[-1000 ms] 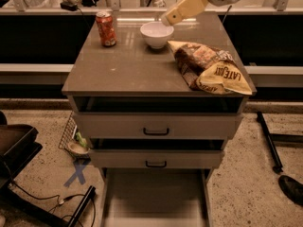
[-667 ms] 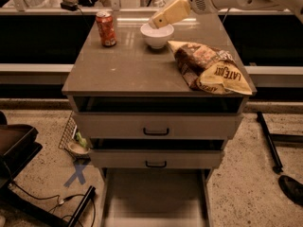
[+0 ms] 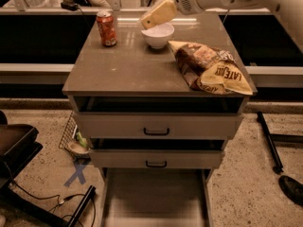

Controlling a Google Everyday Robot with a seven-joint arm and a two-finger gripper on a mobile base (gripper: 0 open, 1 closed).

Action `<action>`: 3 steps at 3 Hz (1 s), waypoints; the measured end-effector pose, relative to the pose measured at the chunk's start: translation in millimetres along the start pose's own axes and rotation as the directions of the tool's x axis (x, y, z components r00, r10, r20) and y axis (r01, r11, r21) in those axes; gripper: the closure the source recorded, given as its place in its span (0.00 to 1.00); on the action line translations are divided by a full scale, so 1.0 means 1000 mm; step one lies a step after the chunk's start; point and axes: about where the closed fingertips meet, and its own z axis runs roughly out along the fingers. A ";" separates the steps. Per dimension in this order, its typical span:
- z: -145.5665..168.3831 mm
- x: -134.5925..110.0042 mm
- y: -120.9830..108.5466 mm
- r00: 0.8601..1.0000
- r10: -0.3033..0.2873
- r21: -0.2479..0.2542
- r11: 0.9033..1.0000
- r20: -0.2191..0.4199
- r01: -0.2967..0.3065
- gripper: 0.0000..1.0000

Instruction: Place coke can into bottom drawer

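The coke can (image 3: 106, 28) stands upright at the back left of the cabinet top (image 3: 123, 65). The bottom drawer (image 3: 154, 197) is pulled out at the cabinet's foot, and its flat floor is bare. My gripper (image 3: 147, 21) hangs above the back of the cabinet top, just over the white bowl (image 3: 158, 35), to the right of the can and apart from it. The arm reaches in from the upper right.
A chip bag (image 3: 210, 69) lies on the right side of the top. Two upper drawers with black handles (image 3: 156, 131) are nearly shut. A wire basket (image 3: 71, 136) and a blue X mark (image 3: 76, 174) are on the floor at left. A black stand leg (image 3: 270, 141) is at right.
My gripper and arm have moved left across the back of the cabinet top, from right of the bowl to above it, nearer the can.
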 end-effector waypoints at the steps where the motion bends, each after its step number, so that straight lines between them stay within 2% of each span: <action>1: 0.042 0.004 0.003 1.000 0.023 -0.058 0.998 0.015 -0.023 0.00; 2: 0.090 0.008 0.005 0.997 0.066 -0.112 0.992 0.049 -0.060 0.00; 3: 0.130 0.009 0.010 0.991 0.107 -0.131 0.987 0.081 -0.096 0.00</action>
